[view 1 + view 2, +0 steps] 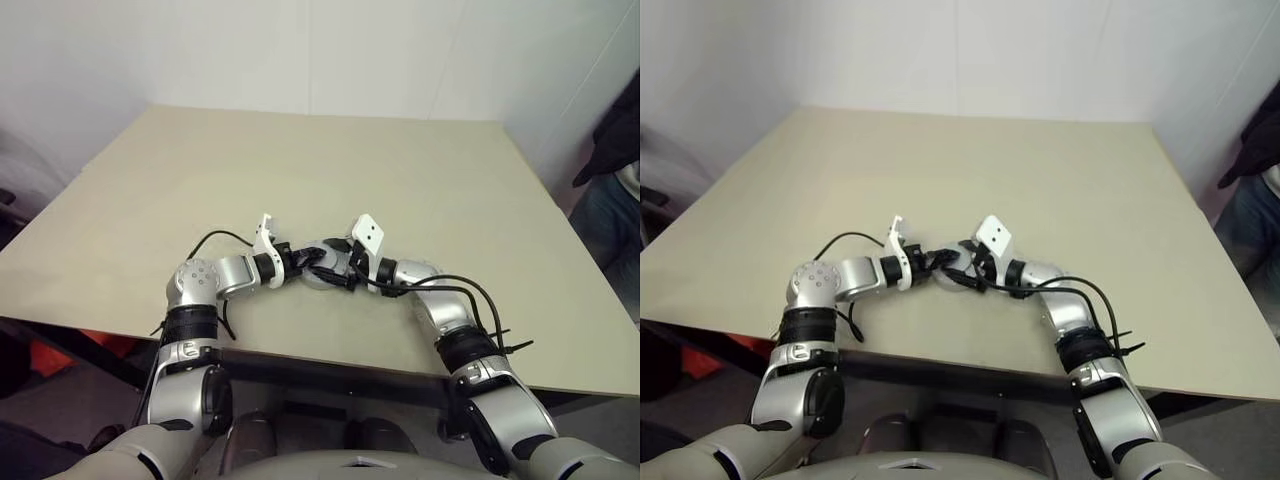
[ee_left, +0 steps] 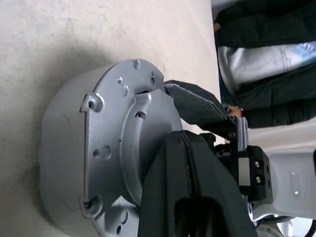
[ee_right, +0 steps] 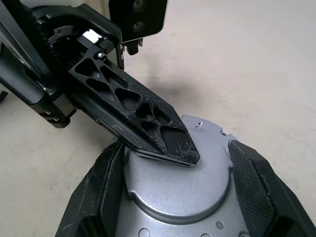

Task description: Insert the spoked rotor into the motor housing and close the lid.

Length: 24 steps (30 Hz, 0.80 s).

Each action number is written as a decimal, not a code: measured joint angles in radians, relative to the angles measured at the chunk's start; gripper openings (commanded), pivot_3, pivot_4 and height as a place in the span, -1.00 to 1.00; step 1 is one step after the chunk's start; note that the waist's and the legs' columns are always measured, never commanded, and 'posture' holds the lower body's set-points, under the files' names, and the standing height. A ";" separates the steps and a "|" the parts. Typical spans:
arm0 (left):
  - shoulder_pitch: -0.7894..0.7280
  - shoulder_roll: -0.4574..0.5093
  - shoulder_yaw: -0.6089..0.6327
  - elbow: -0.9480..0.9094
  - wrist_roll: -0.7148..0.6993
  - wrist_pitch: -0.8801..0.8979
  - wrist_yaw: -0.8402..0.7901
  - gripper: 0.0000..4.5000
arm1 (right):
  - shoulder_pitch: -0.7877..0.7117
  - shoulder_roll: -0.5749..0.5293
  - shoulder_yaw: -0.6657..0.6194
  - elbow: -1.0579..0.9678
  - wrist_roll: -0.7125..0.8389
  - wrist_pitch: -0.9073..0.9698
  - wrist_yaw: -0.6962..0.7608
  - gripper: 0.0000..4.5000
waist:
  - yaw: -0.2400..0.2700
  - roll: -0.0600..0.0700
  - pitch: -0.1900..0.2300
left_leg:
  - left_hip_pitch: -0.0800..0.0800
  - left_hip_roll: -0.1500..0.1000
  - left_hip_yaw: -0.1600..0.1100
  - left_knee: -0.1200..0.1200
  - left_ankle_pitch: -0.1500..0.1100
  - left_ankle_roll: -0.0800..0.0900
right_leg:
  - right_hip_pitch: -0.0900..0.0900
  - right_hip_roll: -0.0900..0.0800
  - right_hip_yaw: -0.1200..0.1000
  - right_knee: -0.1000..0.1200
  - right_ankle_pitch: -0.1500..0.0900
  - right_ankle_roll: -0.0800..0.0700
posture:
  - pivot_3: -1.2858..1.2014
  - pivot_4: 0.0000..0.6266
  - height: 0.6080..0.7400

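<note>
My fingers [image 3: 148, 123] are black, with a cut-out pattern of triangles along them and a fine textured weave on the pads. The round metal housing [image 2: 89, 163] is matte silver-grey, dotted with small screw holes. The table [image 1: 400, 170] is plain pale beige. A person's jacket [image 2: 266, 54] is dark over white.

Left gripper [image 3: 163, 143] fingers pressed together; right gripper [image 3: 177, 197] fingers spread wide.

Silver motor housing [image 3: 177, 197], flat on table [image 1: 400, 170]
</note>
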 measured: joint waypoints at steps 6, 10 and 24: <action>-0.002 -0.011 0.020 0.000 -0.001 0.007 0.026 -1.00 | -0.002 -0.014 -0.009 -0.004 0.003 0.023 -0.001 0.99 | -0.003 0.000 0.000 | 0.007 0.000 -0.002 -0.002 -0.001 0.002 | 0.007 -0.001 -0.002 -0.011 -0.001 0.002 | 0.03 -1.00 1.00; -0.003 -0.011 0.025 -0.004 -0.005 0.016 0.030 -1.00 | -0.001 -0.022 -0.012 -0.028 0.007 0.054 0.015 0.99 | -0.003 0.000 0.000 | 0.006 -0.001 -0.001 -0.002 -0.002 0.004 | 0.007 -0.001 -0.001 -0.011 -0.002 0.003 | 0.03 -1.00 1.00; -0.013 -0.011 0.045 -0.008 -0.023 0.045 0.031 -1.00 | -0.059 -0.123 -0.190 -0.253 0.230 0.435 0.052 0.99 | 0.004 0.001 0.000 | -0.007 -0.001 0.000 -0.007 -0.004 0.007 | -0.003 -0.001 -0.001 -0.009 0.001 -0.002 | 0.03 -1.00 1.00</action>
